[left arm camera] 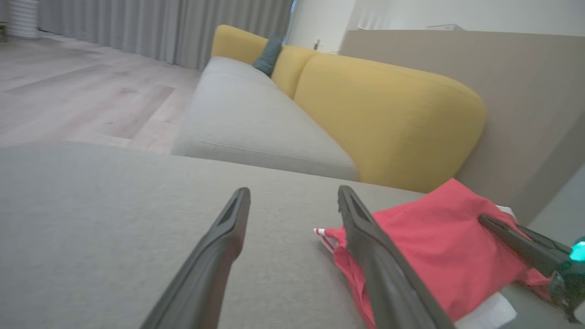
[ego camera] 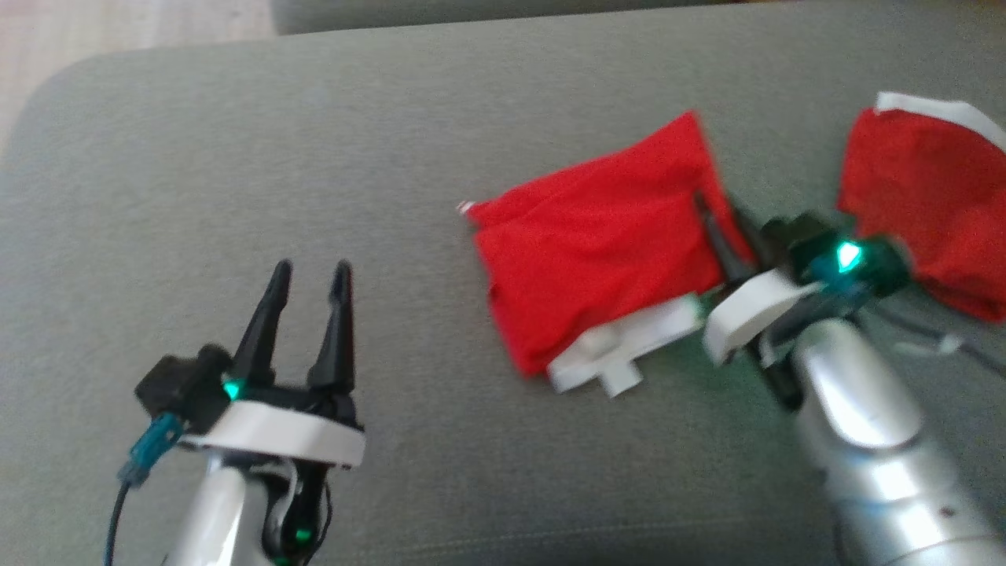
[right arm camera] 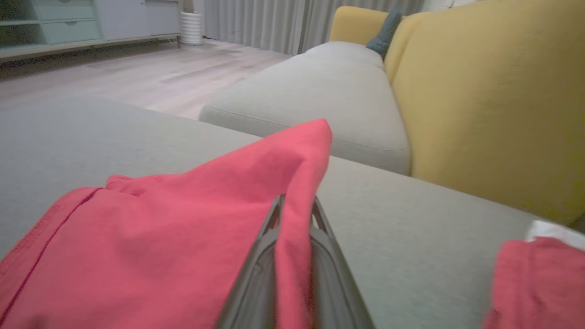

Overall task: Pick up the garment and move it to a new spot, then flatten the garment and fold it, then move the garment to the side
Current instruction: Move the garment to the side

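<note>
**Shallow pinch on one edge: slip or spill likely**

Red garment point(ego camera: 597, 236) lies bunched right of centre on the grey cushion point(ego camera: 471, 118), with white trim point(ego camera: 629, 346) along its lower edge. Right jaws are clamped on a narrow ridge of cloth at its right edge. Left jaws stand apart and empty at lower left, well clear.

Risks, as judged:
- The bite may catch one layer only, so a lift could slip or spill the bundle open.
- A second red cloth point(ego camera: 927, 196) sits near, upper right, and a drag that way could snag it.
</note>
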You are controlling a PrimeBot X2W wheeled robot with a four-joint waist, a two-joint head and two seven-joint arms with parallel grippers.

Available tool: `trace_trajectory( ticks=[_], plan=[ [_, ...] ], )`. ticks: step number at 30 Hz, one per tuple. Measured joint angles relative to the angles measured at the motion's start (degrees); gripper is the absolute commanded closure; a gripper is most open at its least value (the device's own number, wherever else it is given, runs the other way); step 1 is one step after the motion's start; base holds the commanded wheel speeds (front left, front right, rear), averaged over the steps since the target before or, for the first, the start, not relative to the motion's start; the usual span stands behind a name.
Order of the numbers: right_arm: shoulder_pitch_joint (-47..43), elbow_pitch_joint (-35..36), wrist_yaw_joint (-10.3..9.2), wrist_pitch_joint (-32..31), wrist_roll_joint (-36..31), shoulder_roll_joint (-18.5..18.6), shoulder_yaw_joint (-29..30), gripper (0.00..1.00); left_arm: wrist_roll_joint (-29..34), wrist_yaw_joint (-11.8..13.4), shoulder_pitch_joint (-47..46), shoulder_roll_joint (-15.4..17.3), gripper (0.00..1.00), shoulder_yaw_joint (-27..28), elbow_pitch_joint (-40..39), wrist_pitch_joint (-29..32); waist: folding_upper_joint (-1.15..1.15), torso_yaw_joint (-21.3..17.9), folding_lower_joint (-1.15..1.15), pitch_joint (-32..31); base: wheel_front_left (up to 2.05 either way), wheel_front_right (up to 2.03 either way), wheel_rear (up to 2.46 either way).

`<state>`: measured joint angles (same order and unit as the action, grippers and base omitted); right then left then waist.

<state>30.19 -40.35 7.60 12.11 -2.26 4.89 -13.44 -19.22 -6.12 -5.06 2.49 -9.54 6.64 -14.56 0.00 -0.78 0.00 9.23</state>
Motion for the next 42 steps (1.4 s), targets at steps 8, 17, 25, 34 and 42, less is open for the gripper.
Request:
trace_trajectory(
  ticks=[8, 17, 25, 34, 42],
  plan=[
    [7.72, 3.87, 0.00, -6.47, 2.01, 10.05, 1.80, 1.00, 1.02, -0.45, -6.26, -0.03, 0.00, -3.77, -1.03, -0.14, 0.00, -5.44, 0.00, 3.79, 0.00, 0.00, 0.00],
    [10.36, 4.74, 0.00, -11.17, 1.51, 16.74, 10.68, 1.00, 2.01, -0.96, -8.39, -0.03, 0.00, -4.04, -0.40, -0.14, 0.00, -8.36, 0.01, 9.42, 0.00, 0.00, 0.00],
    [9.20, 7.44, 0.00, -13.84, -3.35, 16.63, 19.68, 1.00, 2.01, -1.00, -8.44, -0.03, 0.00, -3.93, 0.26, -0.14, 0.00, -8.84, 0.00, 10.80, 0.00, 0.00, 0.00],
    [6.91, 7.14, 0.00, -15.36, -4.99, 13.90, 23.32, 1.00, 1.98, -1.01, -9.62, 0.19, 0.00, -5.16, 0.40, -0.14, 0.00, -8.19, 0.00, 11.60, 0.00, 0.00, 0.00],
    [6.20, 5.61, 0.00, -17.47, -6.37, 13.21, 25.12, 0.00, 1.55, -1.01, -9.59, 0.90, 0.00, -5.59, 0.38, -0.14, 0.00, -7.81, 0.00, 11.93, 0.00, 0.00, 0.00]
  ],
)
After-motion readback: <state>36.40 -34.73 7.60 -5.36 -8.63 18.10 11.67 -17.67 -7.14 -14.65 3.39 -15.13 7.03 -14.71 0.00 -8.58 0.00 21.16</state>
